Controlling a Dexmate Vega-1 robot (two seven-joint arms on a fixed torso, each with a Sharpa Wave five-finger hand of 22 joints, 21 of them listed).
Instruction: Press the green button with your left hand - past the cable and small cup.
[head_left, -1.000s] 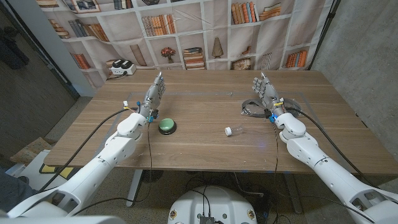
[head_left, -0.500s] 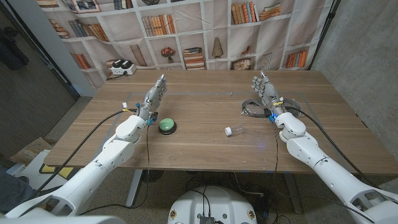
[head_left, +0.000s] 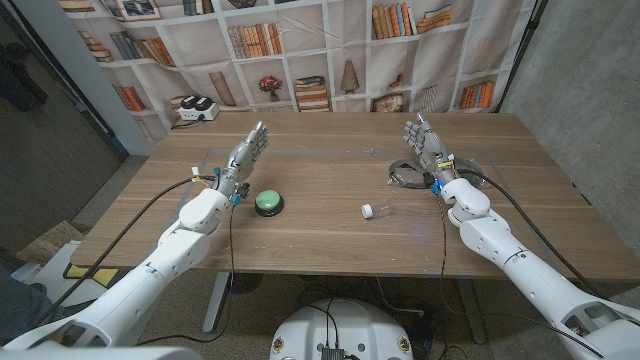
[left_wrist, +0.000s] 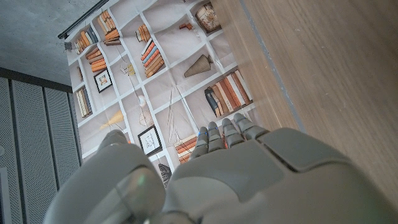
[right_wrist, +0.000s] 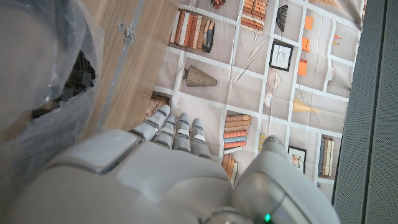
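Green and round, the button (head_left: 268, 202) is sitting on the wooden table (head_left: 330, 250), left of its middle. Just beside it, on its left and a little farther back, the left hand (head_left: 246, 153) is hovering with fingers (head_left: 258, 135) stretched out and apart, holding nothing and not touching the button. From the left wrist view, the palm of that hand (left_wrist: 249, 180) is showing, fingers (left_wrist: 217, 135) reaching toward a backdrop printed with bookshelves (left_wrist: 161, 81).

Right of the button, well apart from it, a small clear cup (head_left: 376, 210) is lying on its side. Farther back and to the right, a coiled cable in a clear bag (head_left: 404, 174) is lying just beside the right hand (head_left: 425, 146). This hand is standing upright with fingers extended and spread, gripping nothing. Seen from the right wrist, the crinkled clear bag (right_wrist: 59, 118) with the dark cable inside is lying close beside the hand (right_wrist: 143, 180), whose fingers (right_wrist: 177, 132) are pointing at the bookshelf backdrop (right_wrist: 261, 56).
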